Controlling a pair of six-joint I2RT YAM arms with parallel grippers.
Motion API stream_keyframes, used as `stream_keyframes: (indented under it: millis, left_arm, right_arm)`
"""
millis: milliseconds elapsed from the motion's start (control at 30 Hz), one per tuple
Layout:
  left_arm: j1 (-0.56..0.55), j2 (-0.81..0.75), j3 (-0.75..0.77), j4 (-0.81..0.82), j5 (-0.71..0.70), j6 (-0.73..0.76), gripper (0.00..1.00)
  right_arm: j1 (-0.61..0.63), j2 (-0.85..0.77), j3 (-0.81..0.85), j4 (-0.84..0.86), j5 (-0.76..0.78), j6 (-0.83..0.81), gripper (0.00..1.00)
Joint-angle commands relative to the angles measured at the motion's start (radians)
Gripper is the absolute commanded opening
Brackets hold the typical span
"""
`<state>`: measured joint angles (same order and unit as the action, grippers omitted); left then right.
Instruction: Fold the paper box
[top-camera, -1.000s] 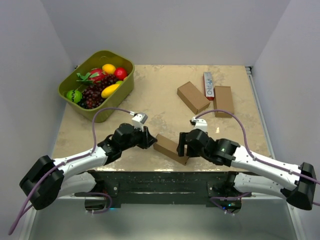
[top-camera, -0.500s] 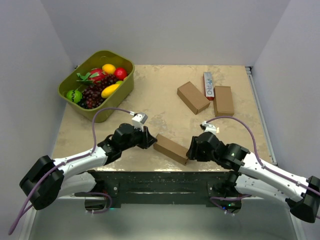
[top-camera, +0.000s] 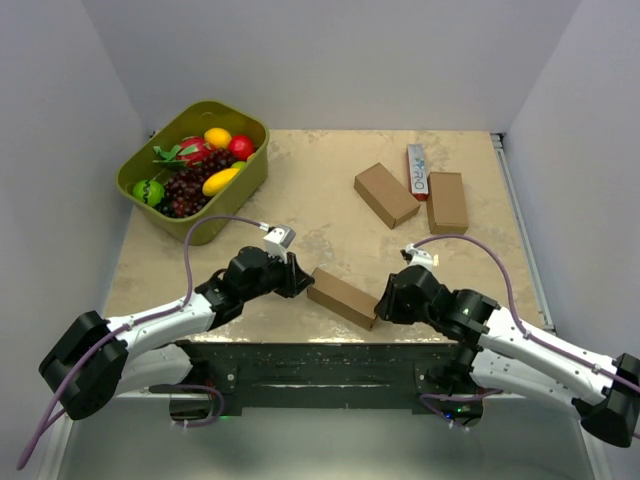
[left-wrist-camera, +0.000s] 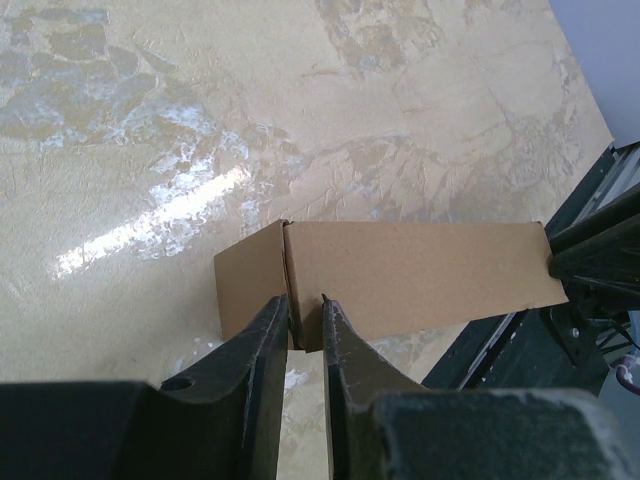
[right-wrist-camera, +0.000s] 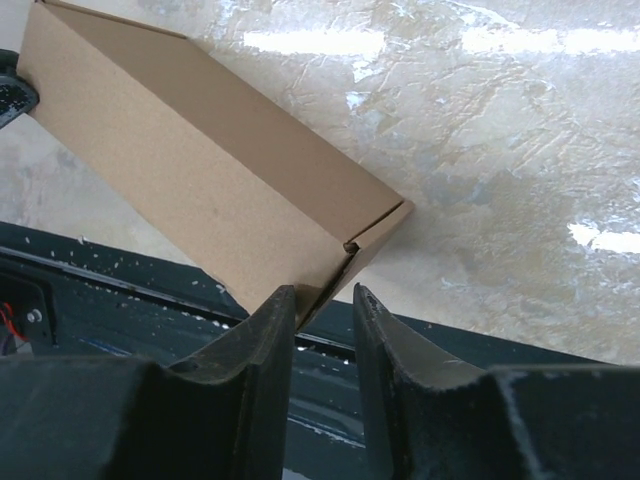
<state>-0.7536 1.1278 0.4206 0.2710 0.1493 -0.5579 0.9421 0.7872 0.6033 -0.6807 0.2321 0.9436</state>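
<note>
Box lies lower centre by the desk front edge, left hand pinched tight on its left end, right hand narrow round the right corner, bite unclear: thin grip may slip or crush cardboard.

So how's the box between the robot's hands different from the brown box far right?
The paper box sits at the near edge; the far-right box lies further back beside the white-and-red carton. The paper box has the left gripper pinching one end and the right gripper at the other; nothing touches the far-right box. Both are plain brown cardboard.
</note>
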Motion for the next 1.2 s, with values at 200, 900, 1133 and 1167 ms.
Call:
stream_keyframes:
  millis: [200, 900, 1133, 1167]
  left_arm:
    - [-0.001, 0.024, -0.043, -0.104, -0.016, 0.016, 0.17]
    - [0.007, 0.259, 0.09, 0.252, -0.011, 0.11, 0.12]
    - [0.048, 0.333, 0.198, 0.3, 0.013, 0.205, 0.12]
    - [0.051, 0.326, 0.189, 0.321, 0.003, 0.208, 0.12]
  right_arm:
    - [0.0, 0.034, -0.095, -0.033, -0.028, 0.011, 0.22]
    - [0.0, 0.113, -0.039, 0.355, 0.166, -0.066, 0.0]
    - [0.0, 0.222, 0.072, 0.397, 0.266, -0.184, 0.0]
    - [0.0, 0.236, 0.091, 0.4, 0.26, -0.209, 0.0]
